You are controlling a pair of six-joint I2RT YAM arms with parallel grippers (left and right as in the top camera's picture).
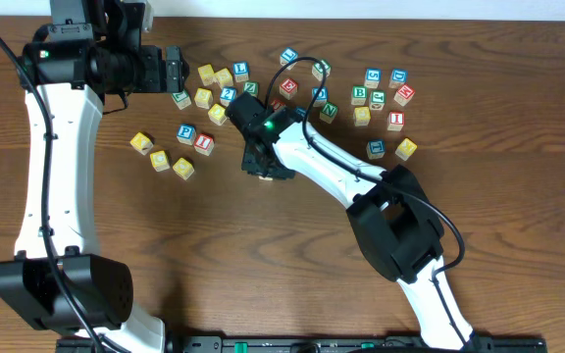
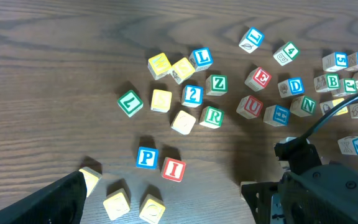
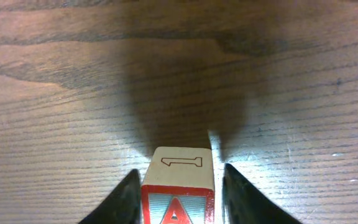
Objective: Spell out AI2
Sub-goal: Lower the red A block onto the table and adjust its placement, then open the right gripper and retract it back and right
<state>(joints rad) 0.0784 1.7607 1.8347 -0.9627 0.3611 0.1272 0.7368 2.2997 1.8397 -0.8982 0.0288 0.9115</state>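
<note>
The red-framed A cube sits between the fingers of my right gripper, which is shut on it low over the bare wood; a "1" face shows on its far side. In the overhead view the right gripper is left of the table's middle, hiding the cube. The red I cube lies beside a blue P cube; it also shows in the left wrist view. The blue 2 cube lies in the pile, also seen by the left wrist. My left gripper is open and empty, high at the back.
Many other letter cubes are scattered across the back of the table. Three plain yellow cubes lie left of the P cube. A second red I cube lies at the right. The right arm stretches diagonally over the middle.
</note>
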